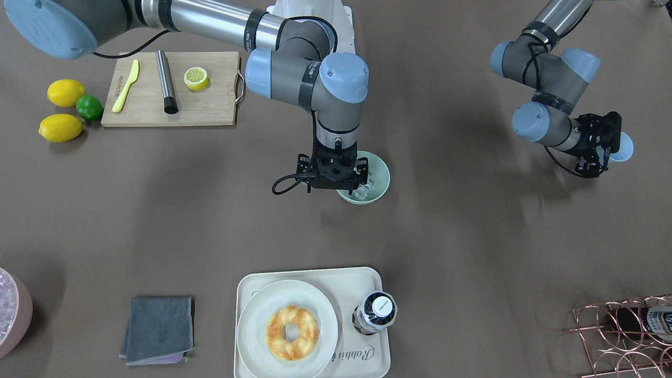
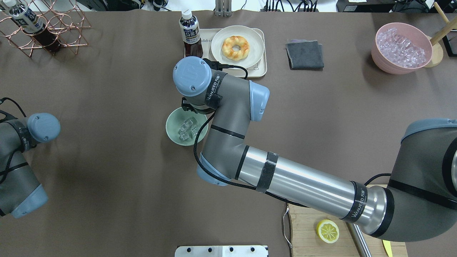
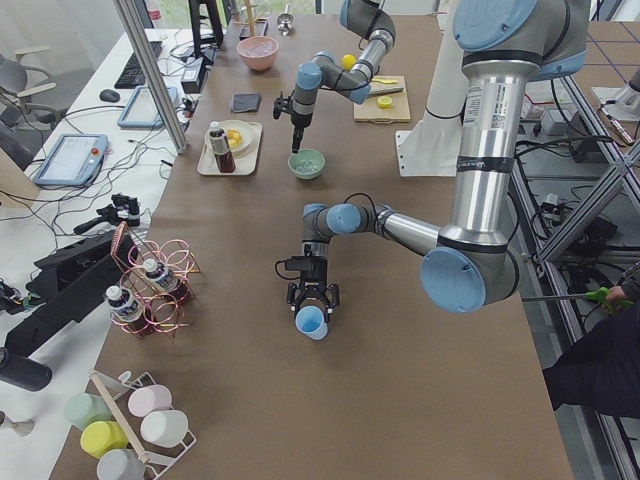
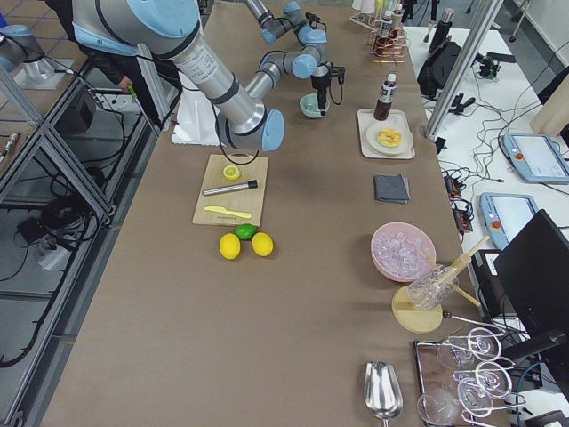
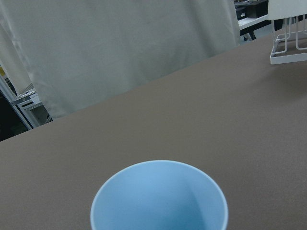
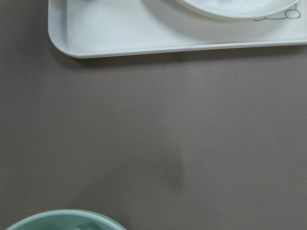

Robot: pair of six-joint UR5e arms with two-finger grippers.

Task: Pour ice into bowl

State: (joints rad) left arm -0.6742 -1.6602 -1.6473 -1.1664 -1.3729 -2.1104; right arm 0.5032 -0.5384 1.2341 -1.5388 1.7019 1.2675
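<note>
The mint-green bowl [image 1: 382,177] stands mid-table and holds a few clear ice cubes [image 2: 187,127]. It also shows in the overhead view [image 2: 174,125] and at the bottom of the right wrist view [image 6: 62,221]. My right gripper [image 1: 336,177] points down over the bowl's rim on the tray side. It is open. My left gripper [image 1: 609,149] is open at a pale blue cup [image 1: 626,147], away from the bowl. The cup [image 5: 158,201] looks empty.
A white tray [image 2: 262,71] with a doughnut plate and a bottle [image 2: 189,32] lies just beyond the bowl. A grey cloth [image 2: 304,54] and a pink container of ice [image 2: 401,48] are at the far right. A cutting board [image 1: 147,113], lemons and a copper rack [image 2: 46,28] sit at the edges.
</note>
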